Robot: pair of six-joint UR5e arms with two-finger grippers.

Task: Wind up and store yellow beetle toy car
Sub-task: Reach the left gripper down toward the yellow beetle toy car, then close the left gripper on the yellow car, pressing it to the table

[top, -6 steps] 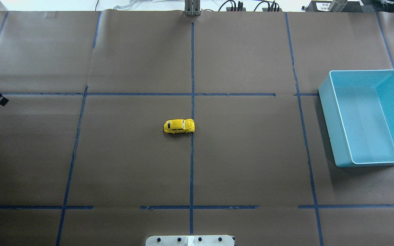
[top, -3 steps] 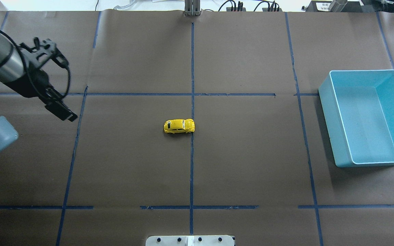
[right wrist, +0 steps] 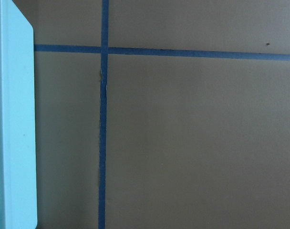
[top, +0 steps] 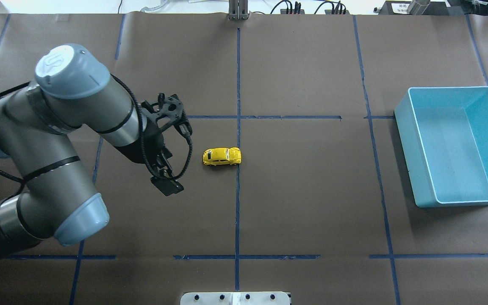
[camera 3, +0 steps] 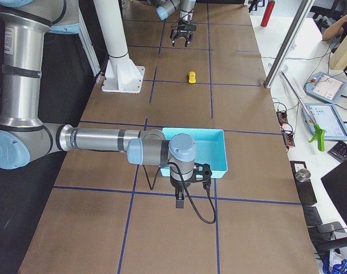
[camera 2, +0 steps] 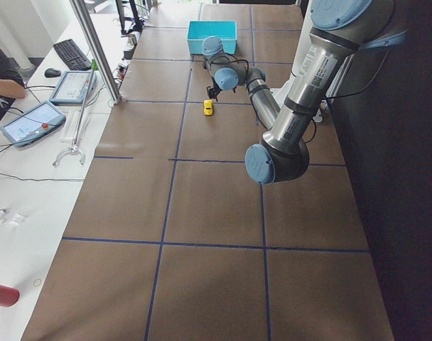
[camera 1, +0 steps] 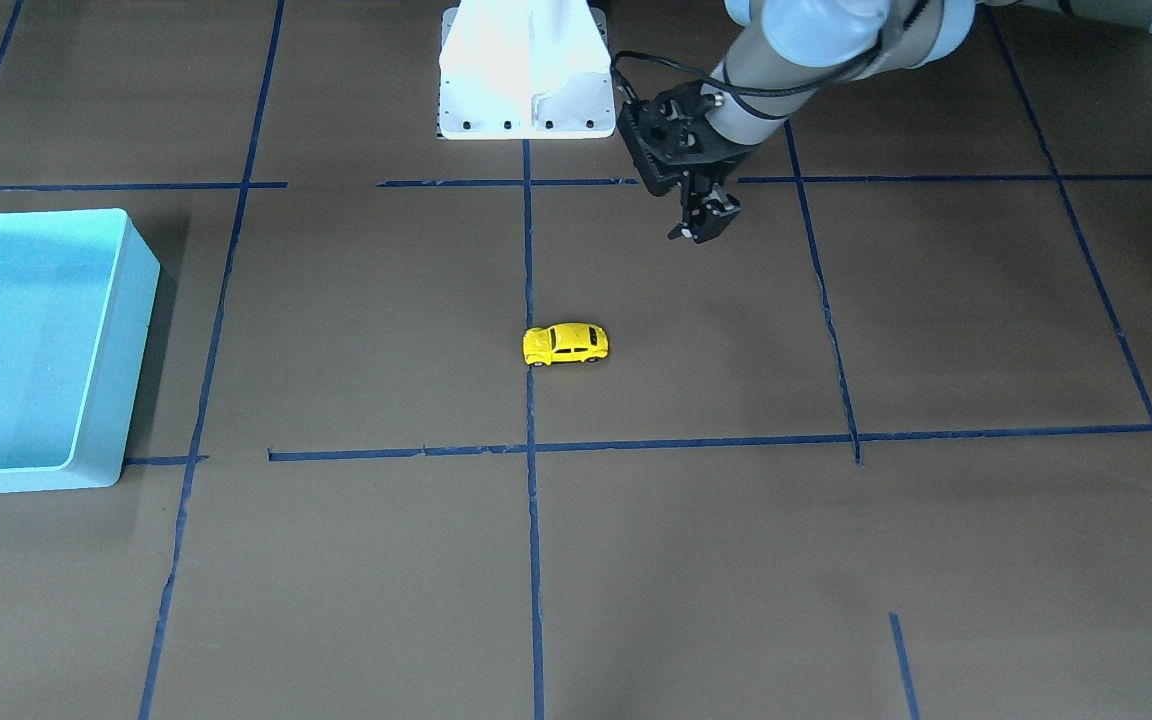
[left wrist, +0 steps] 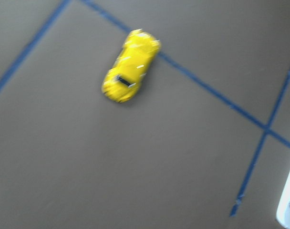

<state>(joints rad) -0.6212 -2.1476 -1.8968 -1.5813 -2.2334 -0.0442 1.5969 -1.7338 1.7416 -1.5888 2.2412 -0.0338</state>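
The yellow beetle toy car [top: 222, 156] stands on its wheels on the brown paper beside the centre tape line, also seen in the front view [camera 1: 565, 344] and blurred in the left wrist view [left wrist: 130, 66]. My left gripper [top: 167, 185] hangs above the table just left of the car, apart from it, and looks open with nothing in it [camera 1: 701, 228]. My right gripper [camera 3: 180, 202] shows only in the exterior right view, near the light blue bin's [camera 3: 222, 149] end; I cannot tell its state.
The light blue bin [top: 415, 140] stands with nothing in it at the table's right side, its rim [right wrist: 16, 119] at the right wrist view's left edge. Blue tape lines grid the paper. The robot's white base [camera 1: 526, 110] stands at the near edge.
My left arm has swung in from the left edge toward the table's middle, bringing its gripper close to the car. The car and the bin have not moved.
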